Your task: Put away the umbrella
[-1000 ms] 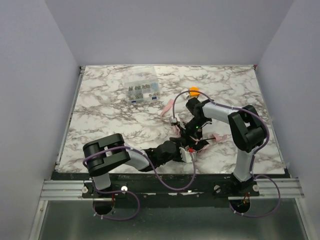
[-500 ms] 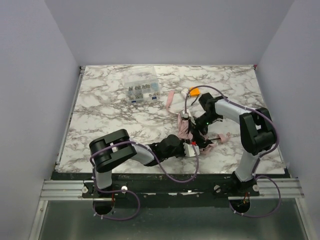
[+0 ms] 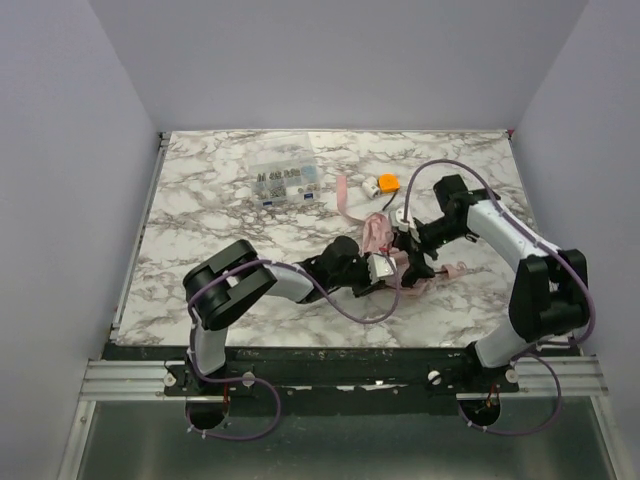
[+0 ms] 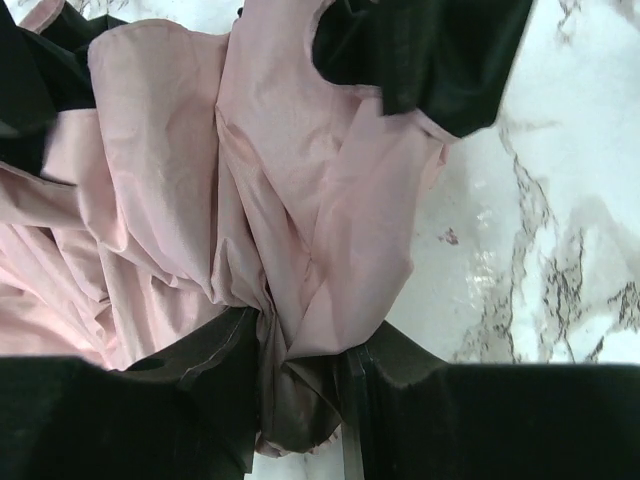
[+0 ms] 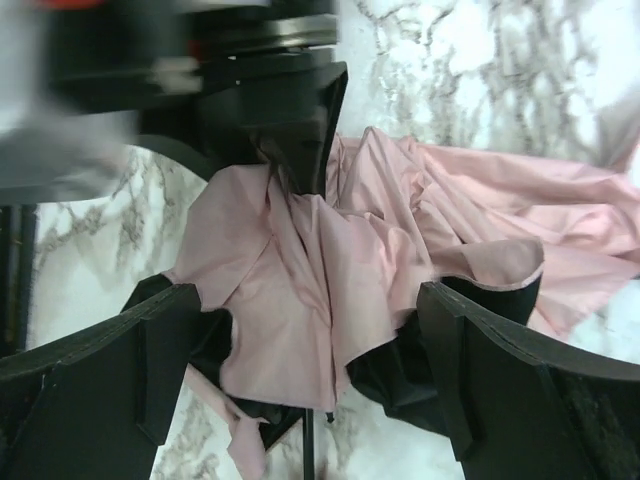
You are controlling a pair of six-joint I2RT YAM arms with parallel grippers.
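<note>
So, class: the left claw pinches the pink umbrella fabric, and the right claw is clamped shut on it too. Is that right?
Not quite. The left claw does pinch the umbrella fabric, but the right claw is not shut: it stands wide open, a finger on either side of the fabric. The right wrist view shows this.

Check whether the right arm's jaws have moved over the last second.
Yes. The right arm swung its jaws rightward, farther from the clear parts box.
</note>
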